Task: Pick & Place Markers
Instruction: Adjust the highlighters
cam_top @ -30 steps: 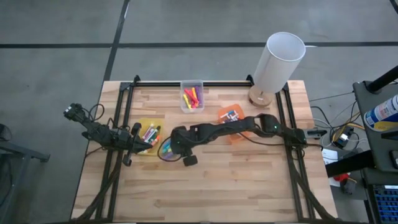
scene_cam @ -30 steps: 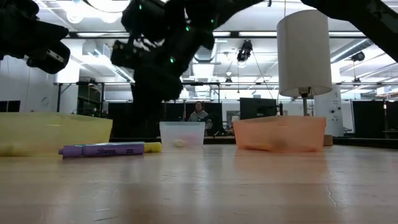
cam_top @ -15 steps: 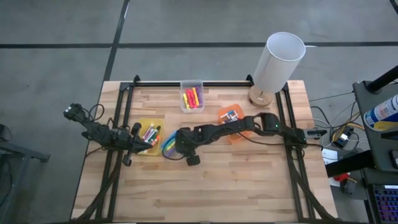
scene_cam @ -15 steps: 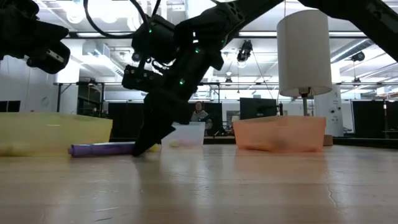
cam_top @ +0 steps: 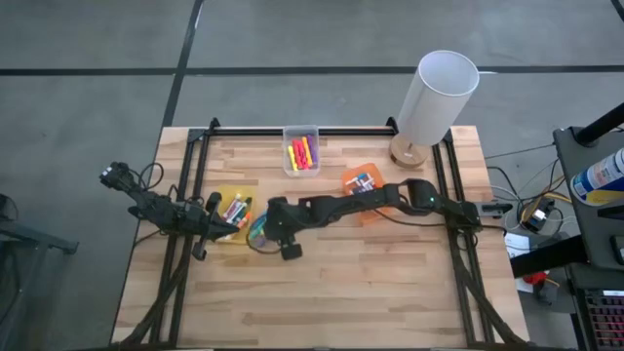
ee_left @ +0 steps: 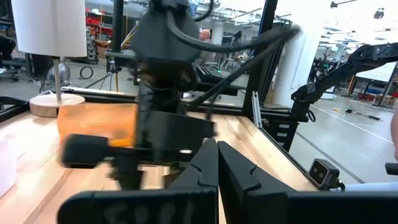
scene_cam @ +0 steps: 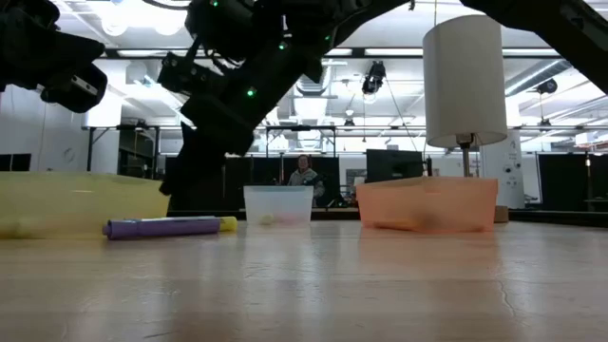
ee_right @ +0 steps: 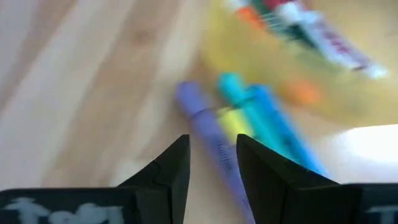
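We see the right gripper (ee_right: 212,163) with its two dark fingers (ee_right: 172,167) parted a little and nothing between them, poised over a purple marker (ee_right: 211,144) that lies on the wood just ahead of the tips. Beside that marker lie a blue marker (ee_right: 270,124) and a short yellow marker (ee_right: 233,120), the three close together, though we cannot tell whether they touch. In the high view this cluster sits left of centre in the frame, at the tip of the right arm, just beside the yellow bin (cam_top: 230,197), which holds several more markers (cam_top: 235,208). In the low view the purple marker (scene_cam: 163,226) lies flat on the table (scene_cam: 380,285) at lower left, in front of the yellow bin (scene_cam: 81,201). The left gripper (ee_left: 216,167) has its fingers pressed together and holds nothing; in the high view it hangs at the left of the frame by the yellow bin. Further up the frame, a clear bin (cam_top: 300,134) holds pink, yellow and orange markers, and an orange bin (cam_top: 353,175) to its right holds a few slim ones. A white lamp (cam_top: 434,97) stands at upper right.
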Controlling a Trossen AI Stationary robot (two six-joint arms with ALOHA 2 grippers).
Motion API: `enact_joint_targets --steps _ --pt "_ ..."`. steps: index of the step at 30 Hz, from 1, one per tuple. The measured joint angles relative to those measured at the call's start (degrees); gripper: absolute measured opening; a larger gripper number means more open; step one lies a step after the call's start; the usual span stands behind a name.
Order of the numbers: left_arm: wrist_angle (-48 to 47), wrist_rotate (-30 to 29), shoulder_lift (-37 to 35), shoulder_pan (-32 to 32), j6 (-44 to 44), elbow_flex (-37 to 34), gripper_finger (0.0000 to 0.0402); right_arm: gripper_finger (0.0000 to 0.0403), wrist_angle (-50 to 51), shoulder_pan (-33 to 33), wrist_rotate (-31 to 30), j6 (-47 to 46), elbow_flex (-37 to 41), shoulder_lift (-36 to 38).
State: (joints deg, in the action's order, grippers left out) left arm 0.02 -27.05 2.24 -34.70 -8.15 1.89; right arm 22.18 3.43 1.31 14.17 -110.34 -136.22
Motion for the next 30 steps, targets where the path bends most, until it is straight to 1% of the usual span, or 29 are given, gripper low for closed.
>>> enact_joint_targets --steps 4,5,7,10,14,19,26,30 --pt "0.0 0.0 0.0 0.0 0.0 0.0 0.0 0.0127 -1.8 -1.0 0.0 0.2 -0.7 -0.5" --pt "0.0 0.0 0.0 0.0 0.0 0.0 0.0 0.0127 -3.6 -1.2 -0.5 -0.2 -0.2 -0.6" --pt "0.0 0.0 0.0 0.0 0.0 0.0 0.0 0.0126 -5.8 -1.6 -3.4 -2.8 0.3 -0.6" --pt "0.0 0.0 0.0 0.0 0.0 0.0 0.0 0.0118 -6.5 -2.8 -6.2 -5.3 0.5 -0.7" --pt "0.0 0.0 0.0 0.0 0.0 0.0 0.0 0.009 -6.0 -3.9 -11.2 -11.3 0.6 -0.7" --pt "0.0 0.0 0.0 0.0 0.0 0.0 0.0 0.002 -6.2 -5.2 -10.1 -16.6 0.6 -0.7" --pt "0.0 0.0 0.0 0.0 0.0 0.0 0.0 0.0012 -6.2 -6.8 -10.1 -24.6 0.6 -0.7" --pt "0.0 0.0 0.0 0.0 0.0 0.0 0.0 0.0012 -6.2 -7.2 -8.6 -25.2 0.6 -0.7"
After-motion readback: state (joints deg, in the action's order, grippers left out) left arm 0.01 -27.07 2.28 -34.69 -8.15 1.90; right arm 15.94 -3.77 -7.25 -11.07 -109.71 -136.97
